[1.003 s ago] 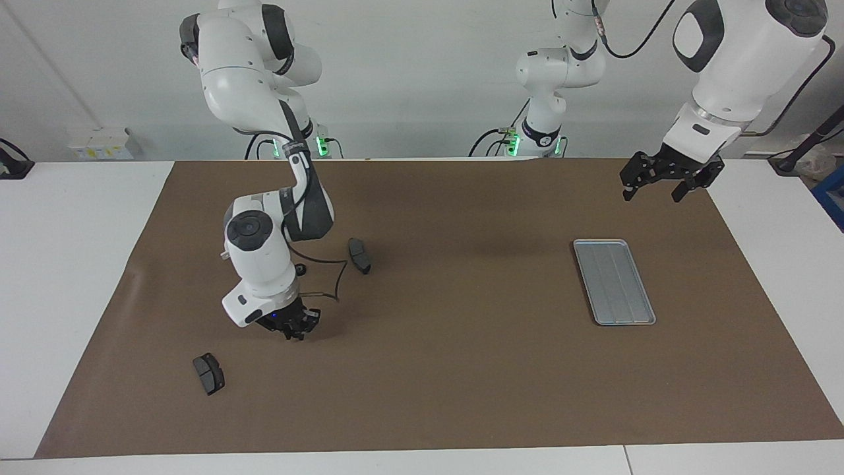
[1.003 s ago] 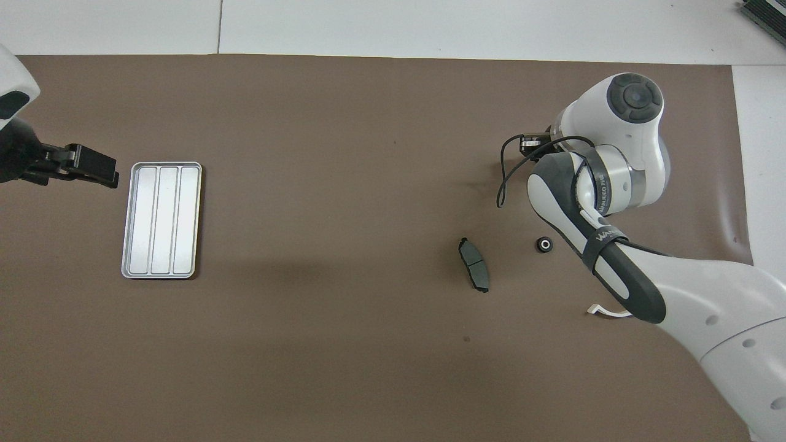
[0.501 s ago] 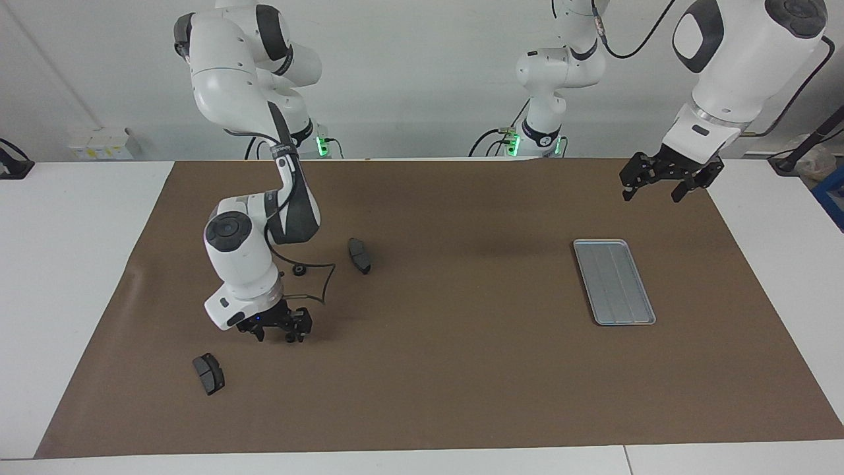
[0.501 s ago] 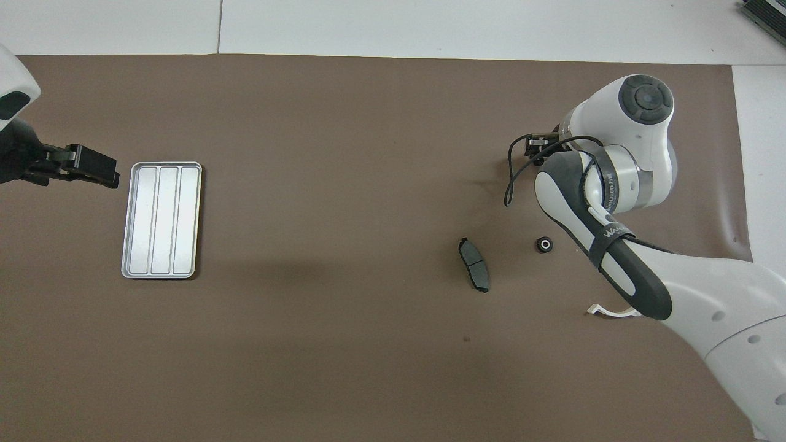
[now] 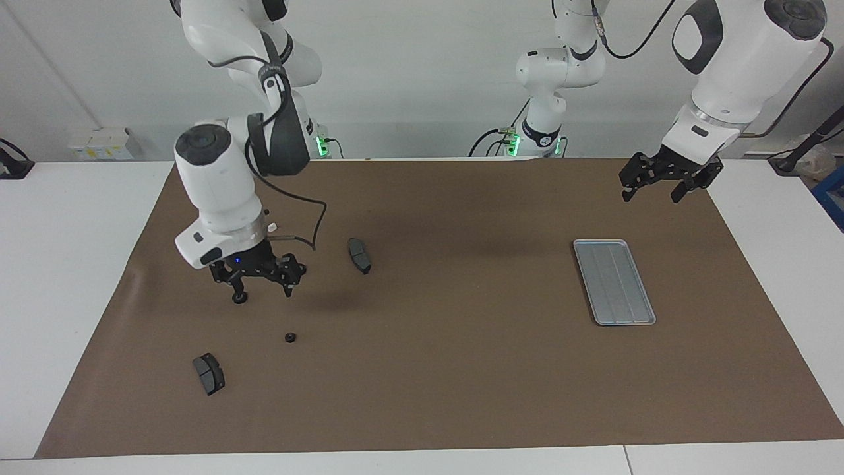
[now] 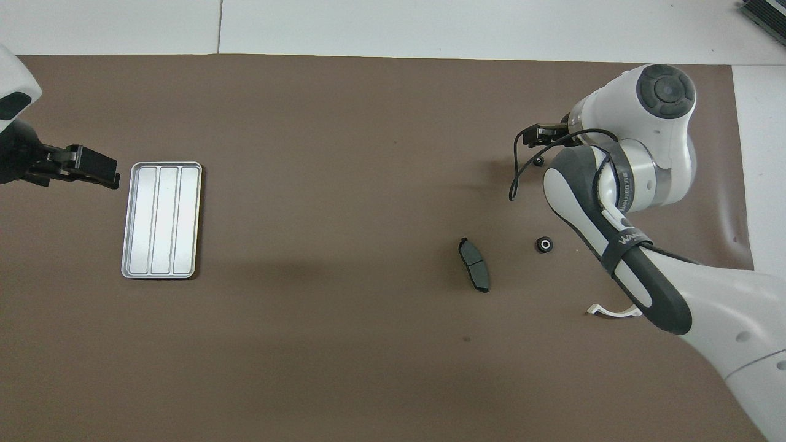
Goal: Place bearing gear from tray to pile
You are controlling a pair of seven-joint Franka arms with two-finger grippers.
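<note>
Right gripper (image 5: 262, 287) has risen, fingers spread, empty, over mat; gear (image 5: 289, 338) released, lies at 7 o'clock from it, 2 o'clock from pad (image 5: 208, 373). Retreat straight up, avoid nudging. Gear: small, dark, round. Tray (image 5: 614, 282) bare. Left gripper (image 5: 664, 182) waits at tray's 10 o'clock, fingers spread, empty.

You see a flat silver-grey ridged metal tray (image 5: 614, 282) with three lengthwise bands; two dark grey curved brake pads (image 5: 359, 255); a small black round bearing gear (image 5: 289, 338); a white half-ring bracket (image 6: 605, 312); brown paper on the white surface (image 5: 66, 218); black hands on white arms.
</note>
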